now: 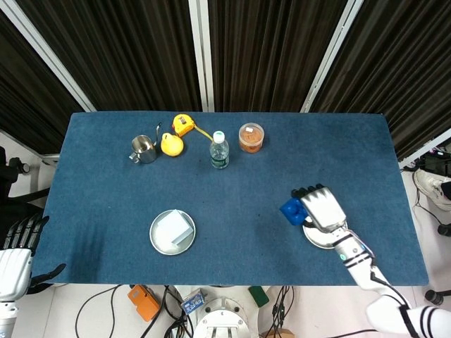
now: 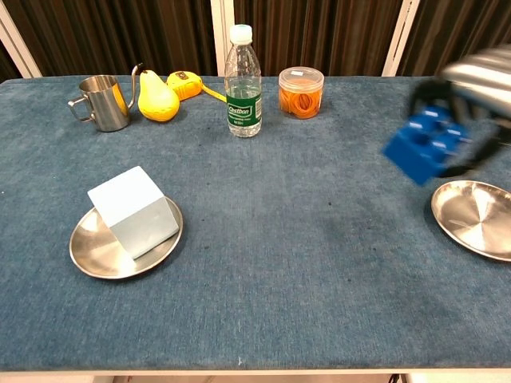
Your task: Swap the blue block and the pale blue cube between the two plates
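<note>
Plastic, studded and rigid, the blue block [image 2: 423, 148] looks light; your right hand [image 1: 318, 205] grips it by its sides, lifted clear of the empty steel plate [image 2: 476, 219] on the right. Smooth faces may slip, so keep opposing sides pinched. The pale blue cube [image 2: 133, 211] sits on the left steel plate [image 2: 93, 255]. Your left hand [image 1: 15, 250] hangs empty, fingers apart, off the table.

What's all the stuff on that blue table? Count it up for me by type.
Plates: 2, the left plate and the right plate
Blocks: 2, a pale blue cube and a blue block held up by the right hand
Bottle: 1
Metal cup: 1
Pear: 1
Tape measure: 1
Lidded jar: 1
Total: 9
</note>
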